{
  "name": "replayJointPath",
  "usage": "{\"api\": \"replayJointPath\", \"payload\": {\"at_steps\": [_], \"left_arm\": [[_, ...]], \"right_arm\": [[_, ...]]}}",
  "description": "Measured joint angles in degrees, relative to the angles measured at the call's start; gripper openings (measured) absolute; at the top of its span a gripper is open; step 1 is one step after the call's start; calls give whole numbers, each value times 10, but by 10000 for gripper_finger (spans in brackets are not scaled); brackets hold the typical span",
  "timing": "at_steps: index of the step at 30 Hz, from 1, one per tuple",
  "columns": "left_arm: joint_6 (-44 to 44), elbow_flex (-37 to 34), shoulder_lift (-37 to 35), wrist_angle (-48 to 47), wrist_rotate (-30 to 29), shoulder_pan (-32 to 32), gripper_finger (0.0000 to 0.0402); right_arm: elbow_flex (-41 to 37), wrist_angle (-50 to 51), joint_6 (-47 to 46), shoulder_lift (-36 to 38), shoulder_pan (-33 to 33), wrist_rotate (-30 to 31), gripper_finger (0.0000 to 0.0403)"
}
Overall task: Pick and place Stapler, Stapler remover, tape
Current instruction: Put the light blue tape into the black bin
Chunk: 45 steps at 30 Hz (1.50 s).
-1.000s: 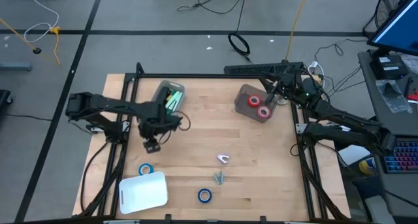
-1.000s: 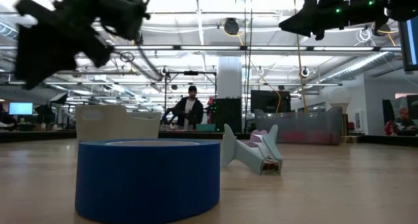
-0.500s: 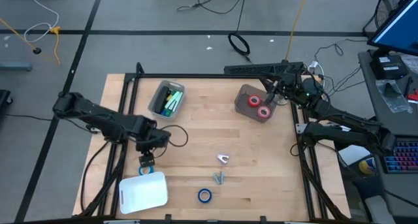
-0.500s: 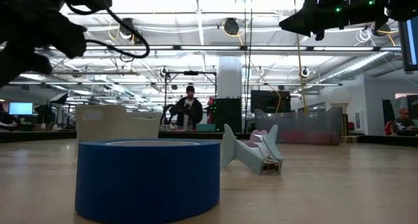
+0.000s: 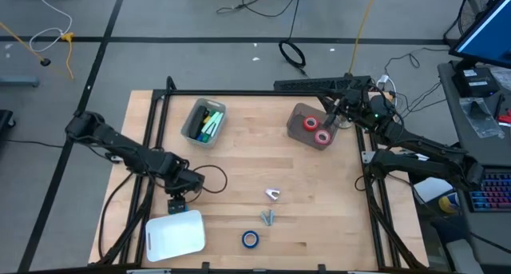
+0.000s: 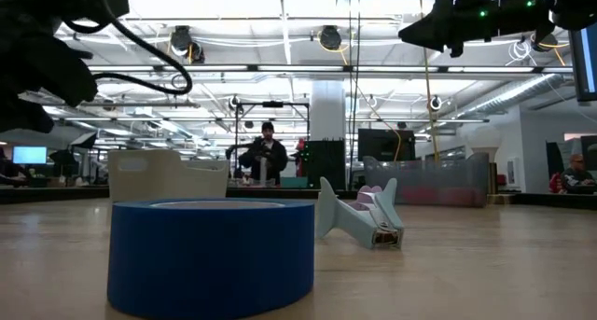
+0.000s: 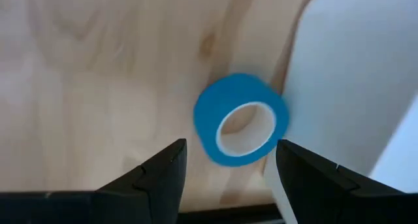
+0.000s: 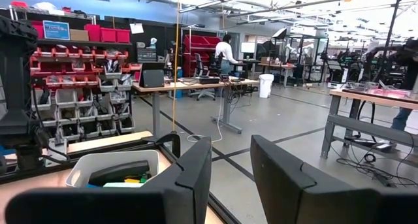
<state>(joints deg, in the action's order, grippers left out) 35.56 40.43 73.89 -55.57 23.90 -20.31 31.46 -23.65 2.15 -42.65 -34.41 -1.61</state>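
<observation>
A blue tape roll point(image 7: 240, 119) lies flat on the wooden table beside a white bin point(image 5: 174, 234). My left gripper point(image 5: 176, 202) hangs open just above it, pointing steeply down, one finger on either side and clear of the roll. A second blue tape roll point(image 5: 250, 239) lies near the front edge. Two red tape rolls point(image 5: 316, 129) sit in a brown bin point(image 5: 299, 114). Markers point(image 5: 209, 121) lie in a grey bin point(image 5: 192, 124). Two small pale staple removers point(image 5: 273, 194) point(image 5: 267, 218) lie mid-table. My right gripper point(image 5: 334, 114) waits open, raised by the brown bin.
The white bin point(image 7: 353, 87) sits right next to the blue roll under my left gripper. A black frame point(image 5: 239, 93) runs around the table. Bare wood lies between the grey bin and the removers. People stand in the room beyond the table.
My left gripper has swung from beside the grey bin toward the table's near edge and sunk, turning as it went; it now stands over the blue tape roll next to the white bin. Its fingers have stayed open.
</observation>
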Motion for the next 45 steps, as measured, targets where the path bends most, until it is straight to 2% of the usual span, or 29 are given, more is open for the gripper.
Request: {"api": "replayJointPath", "payload": {"at_steps": [10, 27, 31, 37, 41, 45], "left_arm": [[11, -23, 0, 42, -16, -35, 234], [43, -103, -1, 114, -22, -34, 230], [47, -104, -1, 110, -19, -32, 179], [64, -105, 0, 107, -38, -32, 44], [76, -104, 0, 92, -38, -21, 37], [83, -97, -2, 19, -55, 7, 45]], "right_arm": [[0, -1, 0, 0, 0, 0, 103], [0, -1, -6, 0, 0, 0, 103], [0, -1, -6, 0, 0, 0, 103], [0, -1, -6, 0, 0, 0, 102], [0, -1, -6, 0, 0, 0, 102], [0, -1, -6, 0, 0, 0, 102]]}}
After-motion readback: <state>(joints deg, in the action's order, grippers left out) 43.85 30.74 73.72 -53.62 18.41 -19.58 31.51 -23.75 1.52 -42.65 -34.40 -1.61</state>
